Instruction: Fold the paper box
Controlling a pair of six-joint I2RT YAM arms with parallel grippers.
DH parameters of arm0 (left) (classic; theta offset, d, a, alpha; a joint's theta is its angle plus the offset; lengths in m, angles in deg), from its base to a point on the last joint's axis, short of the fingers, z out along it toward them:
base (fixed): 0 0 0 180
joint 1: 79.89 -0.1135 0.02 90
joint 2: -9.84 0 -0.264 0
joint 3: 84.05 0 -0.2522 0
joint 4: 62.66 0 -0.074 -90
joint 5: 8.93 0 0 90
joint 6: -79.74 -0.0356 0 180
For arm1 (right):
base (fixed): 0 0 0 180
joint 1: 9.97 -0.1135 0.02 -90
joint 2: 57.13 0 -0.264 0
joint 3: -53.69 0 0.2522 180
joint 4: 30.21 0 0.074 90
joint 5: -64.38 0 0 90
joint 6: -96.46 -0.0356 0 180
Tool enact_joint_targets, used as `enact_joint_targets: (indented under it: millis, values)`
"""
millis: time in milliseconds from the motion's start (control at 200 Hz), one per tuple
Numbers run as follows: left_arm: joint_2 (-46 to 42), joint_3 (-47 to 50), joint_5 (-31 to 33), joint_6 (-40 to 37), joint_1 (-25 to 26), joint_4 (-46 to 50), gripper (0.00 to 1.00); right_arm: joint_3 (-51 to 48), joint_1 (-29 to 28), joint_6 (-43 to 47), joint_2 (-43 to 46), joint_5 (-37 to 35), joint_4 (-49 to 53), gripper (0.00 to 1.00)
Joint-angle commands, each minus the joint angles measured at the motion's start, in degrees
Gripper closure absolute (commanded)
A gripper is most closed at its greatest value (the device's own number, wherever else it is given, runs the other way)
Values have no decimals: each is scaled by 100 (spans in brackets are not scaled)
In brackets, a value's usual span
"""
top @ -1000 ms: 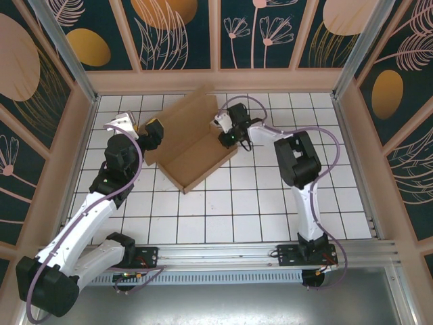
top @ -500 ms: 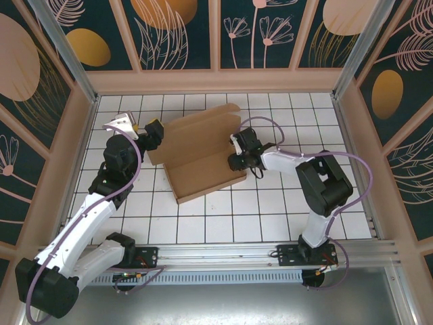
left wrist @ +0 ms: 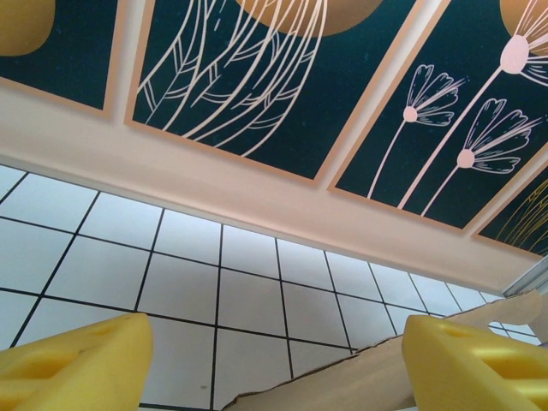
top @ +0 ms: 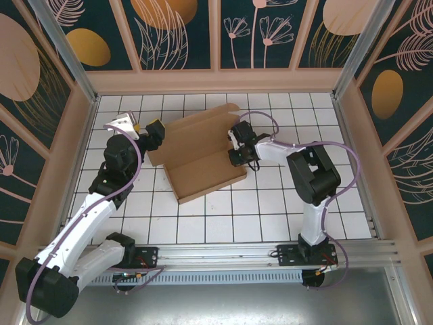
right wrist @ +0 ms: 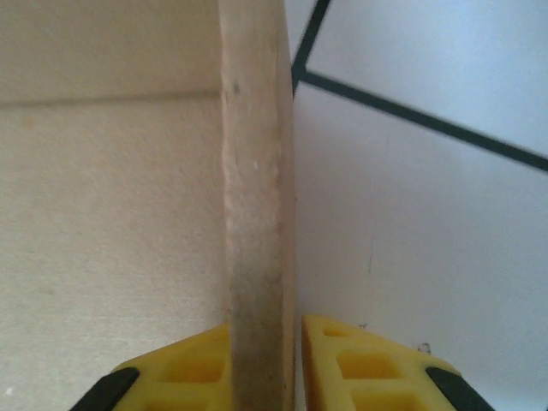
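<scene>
Plain brown cardboard die-cut box (top: 199,154) mid-far on white tiled surface (top: 270,210), partly folded, several walls upright. Right gripper (right wrist: 264,347) jaws pinching upright wall edge. Left gripper (left wrist: 278,355) jaws spread wide at box's far-left corner.

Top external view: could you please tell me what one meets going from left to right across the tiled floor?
left gripper → paper box → right gripper, at the box's right wall
</scene>
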State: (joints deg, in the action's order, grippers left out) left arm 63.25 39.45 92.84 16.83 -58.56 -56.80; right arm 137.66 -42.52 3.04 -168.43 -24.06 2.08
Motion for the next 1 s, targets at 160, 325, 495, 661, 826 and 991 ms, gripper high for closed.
enact_joint_targets:
  millis: [160,325,495,661,826,991]
  values:
    - [-19,-37,-60,42,-5,-151,23,454,-268,104,-88,-1565,705,94]
    - [-10,-33,-35,33,-5,-154,23,477,-398,-5,-232,-2341,974,96]
    - [67,5,-8,7,-5,-200,23,-229,-33,-437,319,-1897,335,87]
    - [394,113,-193,-61,-3,-473,19,-900,360,-362,1228,-999,-574,59]
    - [618,322,71,-106,-5,-882,19,-1404,477,-315,2194,103,-1564,44]
    - [499,395,539,-764,-7,-942,15,-2304,574,-231,3282,206,-3416,52]
